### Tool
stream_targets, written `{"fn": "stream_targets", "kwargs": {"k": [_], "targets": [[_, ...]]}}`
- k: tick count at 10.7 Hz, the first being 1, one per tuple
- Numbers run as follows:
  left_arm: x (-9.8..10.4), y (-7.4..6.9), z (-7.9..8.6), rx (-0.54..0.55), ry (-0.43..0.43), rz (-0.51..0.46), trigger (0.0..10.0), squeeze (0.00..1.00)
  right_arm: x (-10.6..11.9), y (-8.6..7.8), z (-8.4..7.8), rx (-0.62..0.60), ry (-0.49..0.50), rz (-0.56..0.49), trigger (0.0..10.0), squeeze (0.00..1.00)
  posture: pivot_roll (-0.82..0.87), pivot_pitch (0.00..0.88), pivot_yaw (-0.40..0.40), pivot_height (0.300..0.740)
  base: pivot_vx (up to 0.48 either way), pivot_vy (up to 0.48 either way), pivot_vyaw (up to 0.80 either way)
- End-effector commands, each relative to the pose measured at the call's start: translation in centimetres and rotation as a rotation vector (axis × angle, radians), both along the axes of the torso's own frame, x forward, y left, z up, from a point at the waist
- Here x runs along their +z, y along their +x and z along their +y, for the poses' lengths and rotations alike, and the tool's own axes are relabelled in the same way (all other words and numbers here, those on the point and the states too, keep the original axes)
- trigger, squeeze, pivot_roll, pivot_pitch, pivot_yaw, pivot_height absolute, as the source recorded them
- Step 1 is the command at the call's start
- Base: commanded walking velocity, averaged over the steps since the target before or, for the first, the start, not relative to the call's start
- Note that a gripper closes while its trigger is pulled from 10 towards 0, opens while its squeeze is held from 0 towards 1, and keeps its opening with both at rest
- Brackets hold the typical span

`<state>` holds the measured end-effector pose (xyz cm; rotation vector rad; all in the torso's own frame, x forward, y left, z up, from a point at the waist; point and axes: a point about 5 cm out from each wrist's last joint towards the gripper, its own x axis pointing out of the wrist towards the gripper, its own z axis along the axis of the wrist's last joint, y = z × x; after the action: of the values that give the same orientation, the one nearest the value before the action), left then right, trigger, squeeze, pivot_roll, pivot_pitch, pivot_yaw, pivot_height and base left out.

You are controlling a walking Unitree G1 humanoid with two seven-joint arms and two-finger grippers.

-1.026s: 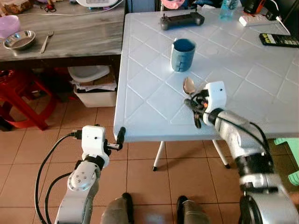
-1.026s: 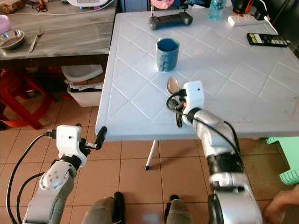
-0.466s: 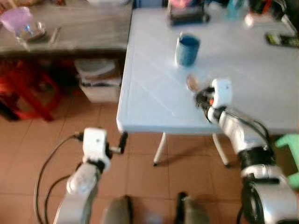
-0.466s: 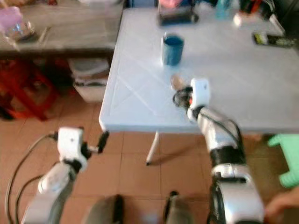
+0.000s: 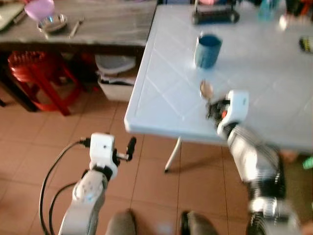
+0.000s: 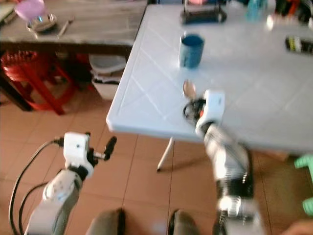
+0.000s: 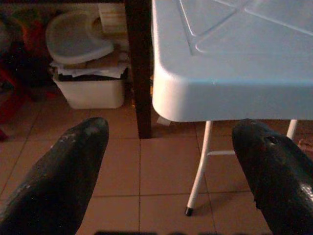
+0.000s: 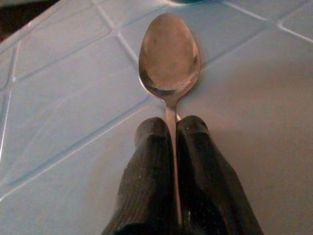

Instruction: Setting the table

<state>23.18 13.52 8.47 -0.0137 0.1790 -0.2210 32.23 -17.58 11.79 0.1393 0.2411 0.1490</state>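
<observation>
My right gripper (image 8: 171, 128) is shut on the handle of a metal spoon (image 8: 169, 54), holding it just over the white table (image 5: 166, 93) near its front edge. The spoon's bowl (image 5: 206, 89) points toward a blue cup (image 5: 208, 50) standing farther back on the table. My left gripper (image 7: 168, 142) is open and holds nothing; it hangs low in front of the table's near left corner (image 7: 176, 98), above the tiled floor.
A grey wooden counter (image 5: 107, 22) to the left carries a metal bowl (image 5: 52, 22), a purple bowl (image 5: 40, 8) and a fork (image 5: 75, 27). Under it stand a red stool (image 5: 34, 73) and a white bin (image 5: 117, 78). A black controller (image 5: 215, 16) lies at the table's far side.
The camera view has shifted left and blurred, so more floor and counter show on the left. The right gripper still holds the spoon over the table; the left arm hangs as before.
</observation>
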Motion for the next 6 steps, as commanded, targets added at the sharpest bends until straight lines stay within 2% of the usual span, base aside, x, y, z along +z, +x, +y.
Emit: {"fn": "stream_targets", "kwargs": {"k": [1, 2, 3, 4, 6], "targets": [[-0.2, 0.0, 0.3, 0.013, 0.016, 0.003, 10.0, 0.00, -5.1, -2.4, -0.5, -0.061, 0.028, 0.241, 0.0, 0.00, 0.05, 0.172, 0.084, 0.740, 0.000, 0.000, 0.00], [-0.2, 0.0, 0.4, 0.021, 0.018, 0.003, 10.0, 0.00, -4.6, -2.2, -0.6, -0.098, 0.047, 0.201, 0.0, 0.00, 0.05, 0.171, 0.084, 0.740, 0.000, 0.000, 0.00], [-0.2, 0.3, 0.7, 0.052, 0.044, -0.013, 10.0, 0.00, -2.6, -1.8, -0.6, -0.153, 0.057, 0.062, 0.0, 0.00, 0.05, 0.152, 0.081, 0.740, 0.000, 0.296, 0.00], [-0.1, 0.5, 1.0, 0.093, 0.061, -0.026, 10.0, 0.00, -0.9, -1.8, -0.1, -0.143, 0.049, -0.047, 0.0, 0.00, 0.05, 0.143, 0.079, 0.740, 0.000, 0.480, 0.00], [-0.3, 0.8, 1.3, 0.137, 0.101, -0.035, 10.0, 0.00, 0.1, -2.2, 0.6, -0.132, 0.081, -0.107, 0.0, 0.00, 0.04, 0.125, 0.081, 0.740, 0.000, 0.480, 0.00]]}}
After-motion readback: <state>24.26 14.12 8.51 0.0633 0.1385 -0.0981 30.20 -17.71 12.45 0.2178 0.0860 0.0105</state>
